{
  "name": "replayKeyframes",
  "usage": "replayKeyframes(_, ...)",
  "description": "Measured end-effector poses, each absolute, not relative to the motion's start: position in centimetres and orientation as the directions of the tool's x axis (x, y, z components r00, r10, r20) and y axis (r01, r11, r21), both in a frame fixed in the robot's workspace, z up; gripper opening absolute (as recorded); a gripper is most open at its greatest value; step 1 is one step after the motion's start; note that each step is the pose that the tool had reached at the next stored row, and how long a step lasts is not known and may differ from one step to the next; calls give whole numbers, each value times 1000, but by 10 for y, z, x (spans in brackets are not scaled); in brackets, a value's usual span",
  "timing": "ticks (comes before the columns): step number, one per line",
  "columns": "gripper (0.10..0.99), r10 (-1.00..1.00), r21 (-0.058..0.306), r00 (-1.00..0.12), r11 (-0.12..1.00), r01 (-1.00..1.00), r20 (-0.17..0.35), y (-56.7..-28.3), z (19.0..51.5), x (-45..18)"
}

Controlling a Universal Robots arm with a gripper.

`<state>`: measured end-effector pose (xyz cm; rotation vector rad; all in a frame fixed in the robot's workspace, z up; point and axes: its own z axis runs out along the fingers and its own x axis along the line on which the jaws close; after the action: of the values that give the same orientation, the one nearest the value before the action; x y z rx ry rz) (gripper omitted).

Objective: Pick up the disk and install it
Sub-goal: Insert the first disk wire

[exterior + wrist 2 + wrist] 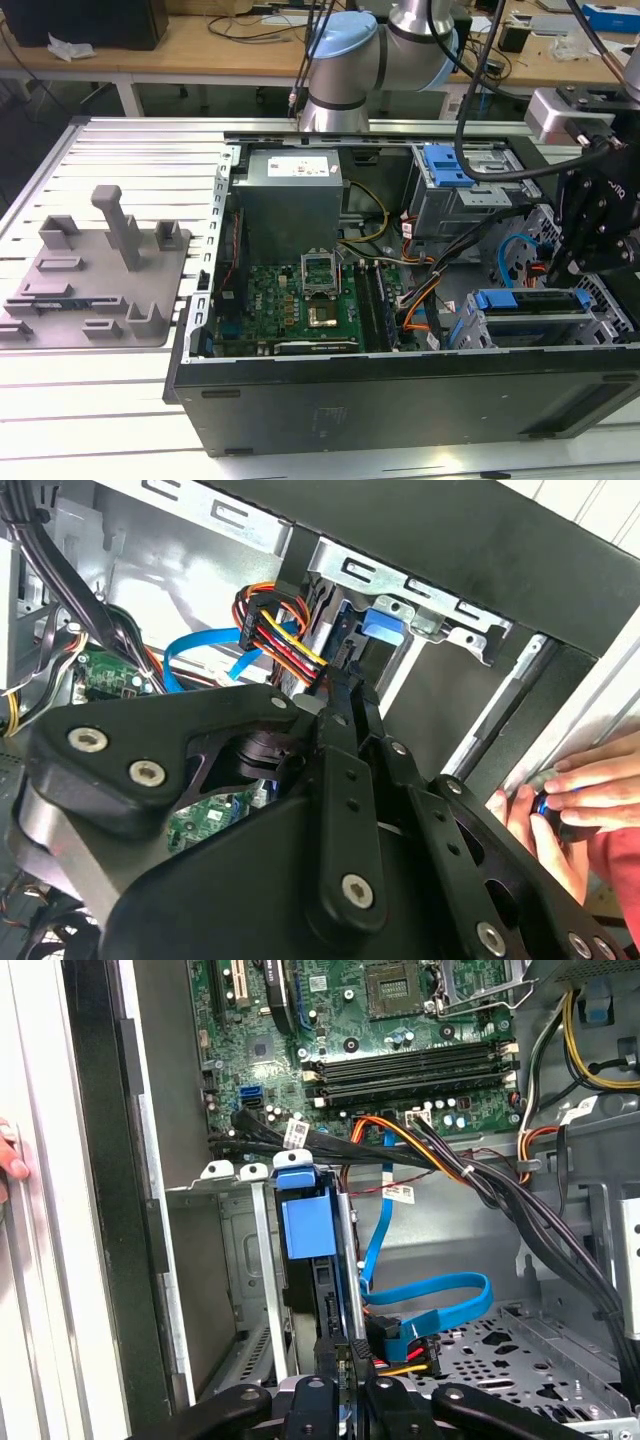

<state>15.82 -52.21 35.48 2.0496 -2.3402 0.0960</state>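
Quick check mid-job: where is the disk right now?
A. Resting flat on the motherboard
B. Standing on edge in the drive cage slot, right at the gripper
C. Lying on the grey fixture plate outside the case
B. In the first wrist view the disk, framed by its blue carrier, stands on edge inside the drive cage, with the gripper right at its edge.

Slatted metal table [130, 160], open computer case [400, 400] (side panel off), grey fixture tray [100, 295]
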Motion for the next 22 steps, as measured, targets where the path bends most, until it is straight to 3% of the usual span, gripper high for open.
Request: replayKeyframes(22, 169, -994, -27, -88, 87, -996, 60, -521, 355, 158)
